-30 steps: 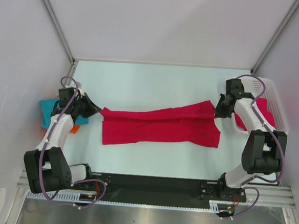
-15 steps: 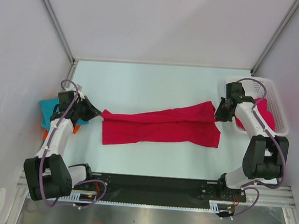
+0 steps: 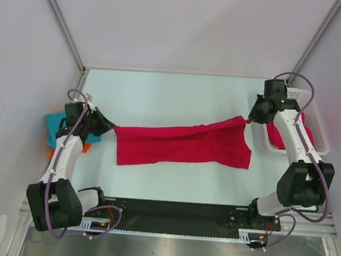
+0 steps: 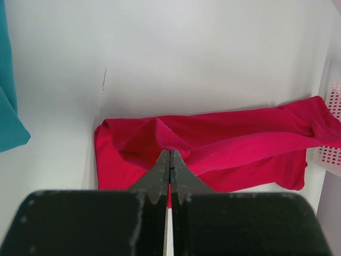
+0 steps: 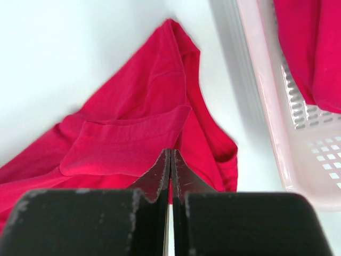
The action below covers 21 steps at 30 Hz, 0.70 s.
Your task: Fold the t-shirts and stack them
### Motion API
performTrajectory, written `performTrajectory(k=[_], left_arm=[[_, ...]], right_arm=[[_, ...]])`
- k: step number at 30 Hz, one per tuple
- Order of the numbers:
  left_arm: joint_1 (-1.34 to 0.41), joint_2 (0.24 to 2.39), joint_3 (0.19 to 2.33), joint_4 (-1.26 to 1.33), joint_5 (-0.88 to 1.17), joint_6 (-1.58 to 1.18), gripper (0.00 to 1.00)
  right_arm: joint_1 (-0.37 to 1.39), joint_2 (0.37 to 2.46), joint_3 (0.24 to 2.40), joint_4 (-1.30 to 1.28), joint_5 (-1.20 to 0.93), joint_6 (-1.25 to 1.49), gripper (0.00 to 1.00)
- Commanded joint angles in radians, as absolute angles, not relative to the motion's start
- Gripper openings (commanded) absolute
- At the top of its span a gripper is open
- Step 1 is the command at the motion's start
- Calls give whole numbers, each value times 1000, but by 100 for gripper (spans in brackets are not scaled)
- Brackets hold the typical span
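Rising toward the far right since a second ago, the right pincer is drawing one corner of the crimson red soft-cloth t-shirt with it, so that end is now lifting off the pale white table top and standing farther back than before. This shirt is stretching with its long axis running left to right across the middle of the table, its right end tilting toward the far side and its near edge lying flat on the surface. The right pincer is clenching the far right corner between closed fingers, as its wrist view is showing, with the cloth spreading out beyond the tips. The left pincer is gripping the far left corner in the same way, jaws pressed together on a fold of the fabric, and the shirt is hanging taut between the two.

Just right of the shirt's right end, the white plastic mesh basket is sitting at the table's right edge and holding another crimson red shirt, bunched inside. At the left edge, behind the left arm, a teal cloth shirt is lying on an orange cloth shirt, of which only slivers are showing.
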<state>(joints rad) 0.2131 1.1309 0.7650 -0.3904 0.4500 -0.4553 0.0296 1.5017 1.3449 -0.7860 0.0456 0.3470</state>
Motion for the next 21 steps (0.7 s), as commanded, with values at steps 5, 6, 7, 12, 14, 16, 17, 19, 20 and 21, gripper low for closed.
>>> performTrajectory(k=[5,6,7,12,14,16,17,19,20,21], left_arm=[[229,1100,807,-362,485,-469,0],[229,1094,802,-365,483,-466,0],[230,1092,798,-367,485,-462,0],[230,1068,759,-391,494,-440,0],[230,1052,747,-411,491,-426,0],[230,1039,738,-420,489,-417,0],[230,1034,726,-425,491,-416,0],[230,1032,713,-425,509,-419,0],[232,1032,700,-425,515,-419,0],[230,1031,692,-425,520,-419,0]], right_arm=[[44,1480,1367,-834,83,341,0],[46,1465,1352,-828,84,341,0],[45,1457,1330,-825,86,341,0],[46,1417,1206,-804,95,345,0],[44,1407,1177,-799,97,348,0],[46,1396,1151,-795,95,354,0],[48,1396,1144,-796,100,354,0],[48,1393,1126,-798,104,359,0],[46,1391,1120,-795,107,362,0],[48,1391,1111,-792,104,364,0]])
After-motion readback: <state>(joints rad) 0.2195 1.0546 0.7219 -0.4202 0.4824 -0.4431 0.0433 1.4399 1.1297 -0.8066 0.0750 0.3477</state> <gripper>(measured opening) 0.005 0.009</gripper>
